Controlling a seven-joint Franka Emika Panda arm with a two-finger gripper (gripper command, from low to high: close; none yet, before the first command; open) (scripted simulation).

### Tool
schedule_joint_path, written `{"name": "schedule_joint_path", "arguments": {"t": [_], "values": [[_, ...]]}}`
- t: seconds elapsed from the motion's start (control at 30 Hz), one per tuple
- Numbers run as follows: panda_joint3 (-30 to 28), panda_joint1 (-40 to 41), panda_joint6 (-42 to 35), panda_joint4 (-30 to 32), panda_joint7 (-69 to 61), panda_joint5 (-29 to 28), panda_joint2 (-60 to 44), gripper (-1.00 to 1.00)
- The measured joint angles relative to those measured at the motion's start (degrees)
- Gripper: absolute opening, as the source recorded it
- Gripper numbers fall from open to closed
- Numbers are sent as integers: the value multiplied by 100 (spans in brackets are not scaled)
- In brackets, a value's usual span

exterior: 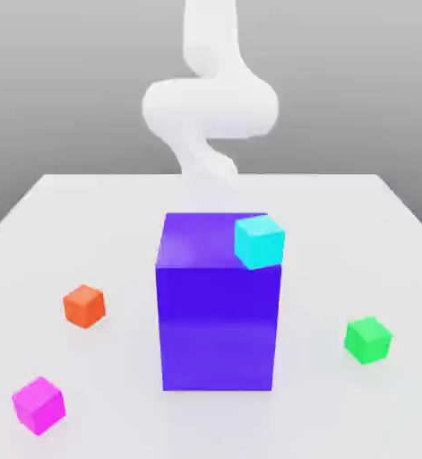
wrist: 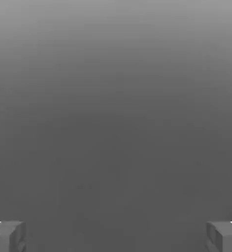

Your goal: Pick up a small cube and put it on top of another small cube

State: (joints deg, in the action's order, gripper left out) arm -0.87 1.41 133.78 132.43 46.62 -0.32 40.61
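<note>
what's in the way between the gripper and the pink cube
The open gripper seems to be raised out of the exterior view, judging by the arm, so I can't tell whether the blue block is in the way to the pink cube. The orange cube sits near the pink cube.

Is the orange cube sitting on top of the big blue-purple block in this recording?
No, the orange cube rests on the table, beside the blue-purple block and apart from it.

From above the desk [exterior: 322, 215], my exterior view faces the arm [exterior: 210, 99] across the big block [exterior: 218, 327].
</note>
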Motion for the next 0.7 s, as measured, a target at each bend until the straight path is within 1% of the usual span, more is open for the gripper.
{"name": "schedule_joint_path", "arguments": {"t": [0.4, 0.6, 0.7], "values": [[-578, 604, 966, 314, 277, -15, -2520, 0], [-903, 925, 1441, 469, 266, 185, -3772, 0], [-963, 1175, 1677, 545, 213, 354, -4404, 0]]}}
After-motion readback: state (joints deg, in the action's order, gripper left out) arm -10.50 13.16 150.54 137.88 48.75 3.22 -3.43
